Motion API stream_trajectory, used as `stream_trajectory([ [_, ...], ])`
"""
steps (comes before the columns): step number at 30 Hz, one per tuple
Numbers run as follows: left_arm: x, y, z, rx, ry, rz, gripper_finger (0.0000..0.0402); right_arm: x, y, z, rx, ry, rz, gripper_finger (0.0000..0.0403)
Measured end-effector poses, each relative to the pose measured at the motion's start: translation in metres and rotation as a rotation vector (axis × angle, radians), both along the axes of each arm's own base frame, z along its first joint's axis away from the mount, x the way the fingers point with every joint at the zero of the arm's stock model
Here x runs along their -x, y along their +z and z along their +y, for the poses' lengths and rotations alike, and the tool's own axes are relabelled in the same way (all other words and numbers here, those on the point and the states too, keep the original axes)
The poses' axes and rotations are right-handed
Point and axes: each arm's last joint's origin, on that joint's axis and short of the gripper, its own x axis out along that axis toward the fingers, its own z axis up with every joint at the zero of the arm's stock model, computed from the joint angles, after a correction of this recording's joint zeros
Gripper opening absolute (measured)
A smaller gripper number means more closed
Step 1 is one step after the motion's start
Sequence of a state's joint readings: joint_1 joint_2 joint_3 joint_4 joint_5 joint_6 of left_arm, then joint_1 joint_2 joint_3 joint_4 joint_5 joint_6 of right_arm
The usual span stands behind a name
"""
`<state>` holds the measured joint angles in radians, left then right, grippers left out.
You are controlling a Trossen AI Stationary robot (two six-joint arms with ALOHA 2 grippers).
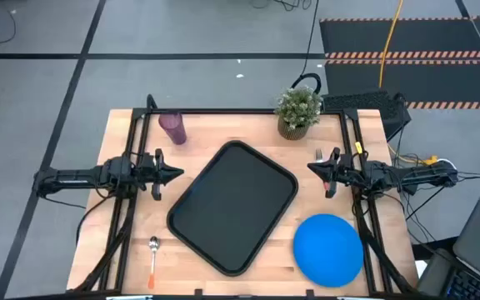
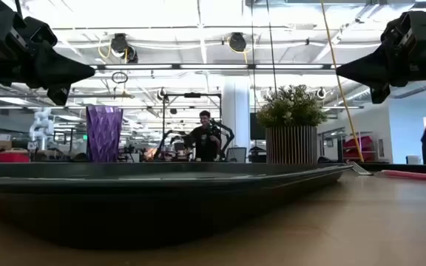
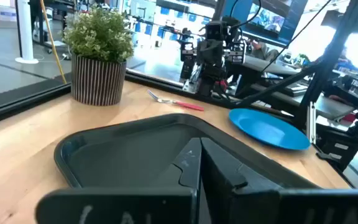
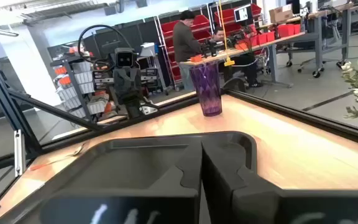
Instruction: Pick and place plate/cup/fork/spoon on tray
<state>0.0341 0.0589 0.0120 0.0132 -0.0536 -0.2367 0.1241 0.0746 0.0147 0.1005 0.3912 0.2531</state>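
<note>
Black plastic fills the middle of the wooden table [image 1: 223, 125]: the tray [image 1: 233, 206] lies turned at an angle, its raised rim unbroken, and nothing rests inside it in any view. Every piece of tableware is on the bare wood around it.

The plate [image 1: 329, 248], bright blue, lies flat near the tray's right front corner, just apart from the rim. The cup [image 1: 172, 127], translucent purple, stands upright toward the back left, well clear of the tray; seen level across the table its walls look see-through, though whether anything sits at its bottom is hard to judge from there. The spoon [image 1: 152, 260] lies at the front left, silver bowl pointing away from the front edge and orange handle toward it, near the tray's left corner without touching. The fork [image 3: 174, 101] lies on the wood between the potted plant [image 1: 297, 111] and the plate, red handle toward the plate, tines toward the pot. That tan ribbed pot holds only its green shrub, at the back right of the tray.

The left gripper [image 1: 176, 174] hangs above the table at the tray's left side with its fingers clenched together on nothing. The right gripper [image 1: 312, 169] hangs opposite, at the tray's right side, likewise pinched closed and empty.

A person [image 2: 205, 137] stands in the room beyond.
</note>
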Motion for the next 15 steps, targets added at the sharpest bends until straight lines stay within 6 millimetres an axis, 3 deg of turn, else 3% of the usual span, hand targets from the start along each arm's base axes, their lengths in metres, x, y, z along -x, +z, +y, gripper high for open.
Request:
stream_trajectory([
  [15, 0.0, -0.0001, 0.0, -0.005, 0.0, 0.001, 0.001, 0.0, 0.0, 0.0, 0.0, 0.0, 0.0, 0.0],
])
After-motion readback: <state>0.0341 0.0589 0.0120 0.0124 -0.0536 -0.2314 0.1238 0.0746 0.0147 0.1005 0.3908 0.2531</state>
